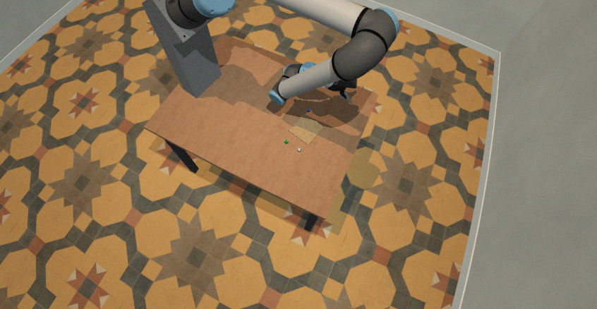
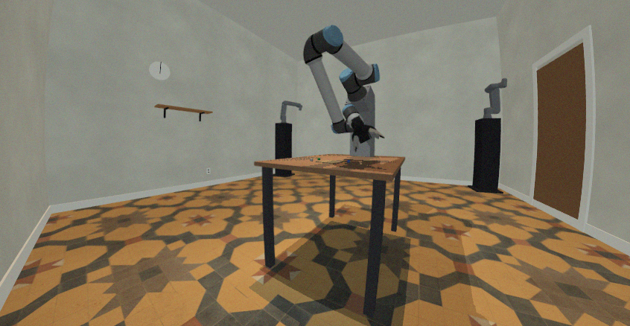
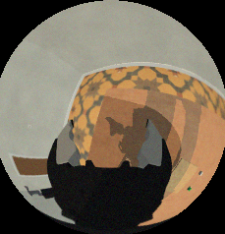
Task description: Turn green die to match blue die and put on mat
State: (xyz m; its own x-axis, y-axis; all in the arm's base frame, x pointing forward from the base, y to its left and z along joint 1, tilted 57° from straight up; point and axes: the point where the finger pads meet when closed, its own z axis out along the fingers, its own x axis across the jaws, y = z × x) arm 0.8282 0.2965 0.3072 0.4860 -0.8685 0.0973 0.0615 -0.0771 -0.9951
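Small green die [image 1: 286,142] on brown wooden bench [image 1: 233,140], just beside pale square mat [image 1: 306,130], near white die [image 1: 299,149]; blue die [image 1: 308,109] beyond mat. Black two-jaw gripper [image 2: 368,135] overhead, jaws wide open, empty.

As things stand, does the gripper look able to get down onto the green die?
Probably yes: the open gripper hangs empty above the table, and the green die sits apart from the white die and off the mat, uncovered from above.
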